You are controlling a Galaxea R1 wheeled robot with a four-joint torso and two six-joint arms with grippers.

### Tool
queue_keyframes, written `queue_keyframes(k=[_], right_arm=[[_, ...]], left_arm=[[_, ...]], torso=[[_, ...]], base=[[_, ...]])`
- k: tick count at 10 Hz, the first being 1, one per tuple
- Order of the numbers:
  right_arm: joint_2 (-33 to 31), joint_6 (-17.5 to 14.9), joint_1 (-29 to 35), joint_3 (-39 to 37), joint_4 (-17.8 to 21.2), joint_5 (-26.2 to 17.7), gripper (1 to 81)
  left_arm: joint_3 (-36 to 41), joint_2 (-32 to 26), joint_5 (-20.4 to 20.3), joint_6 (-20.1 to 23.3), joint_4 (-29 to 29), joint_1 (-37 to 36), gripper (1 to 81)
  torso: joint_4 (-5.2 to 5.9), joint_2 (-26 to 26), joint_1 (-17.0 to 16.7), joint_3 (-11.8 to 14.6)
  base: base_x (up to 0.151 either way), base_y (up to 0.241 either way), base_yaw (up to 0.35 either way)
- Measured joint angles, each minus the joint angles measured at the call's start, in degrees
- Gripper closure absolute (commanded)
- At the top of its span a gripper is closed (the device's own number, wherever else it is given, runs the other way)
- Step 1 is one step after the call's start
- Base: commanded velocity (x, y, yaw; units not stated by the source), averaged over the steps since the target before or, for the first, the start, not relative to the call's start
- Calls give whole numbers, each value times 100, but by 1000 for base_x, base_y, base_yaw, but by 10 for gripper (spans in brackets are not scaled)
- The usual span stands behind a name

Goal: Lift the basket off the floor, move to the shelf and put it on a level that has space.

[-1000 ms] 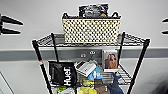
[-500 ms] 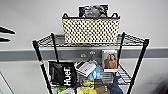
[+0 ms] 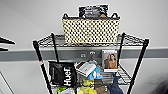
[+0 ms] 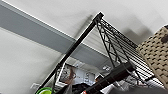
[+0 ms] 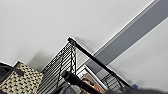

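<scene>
With left hand partly seen, basket (image 3: 90, 30) upright on shelf's (image 3: 140, 60) top level (image 3: 50, 41).

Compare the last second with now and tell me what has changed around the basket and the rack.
Nothing visibly changed. The basket sits on the top tier of the shelf as before, with the dark packet still standing in it and the lower tier's clutter in place.
</scene>
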Motion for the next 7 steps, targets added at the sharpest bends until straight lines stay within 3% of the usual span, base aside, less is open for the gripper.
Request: queue_keyframes(k=[7], right_arm=[[277,-501,-1971,-494,-130,201,10]], left_arm=[[0,-132,-389,185,311,1580,10]], torso=[[0,-2,0,0]], base=[[0,0,0]])
